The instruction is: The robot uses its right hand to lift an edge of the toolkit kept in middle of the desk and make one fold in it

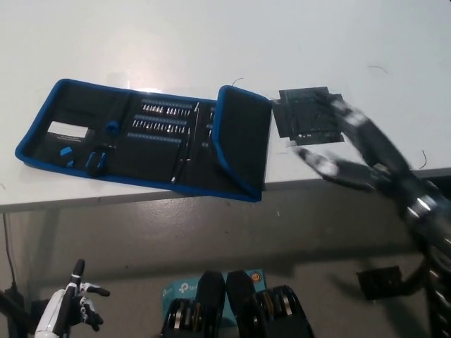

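The toolkit [141, 137] lies on the worktop [211, 42] near its front edge; a flat mat [306, 113] sits just right of it.
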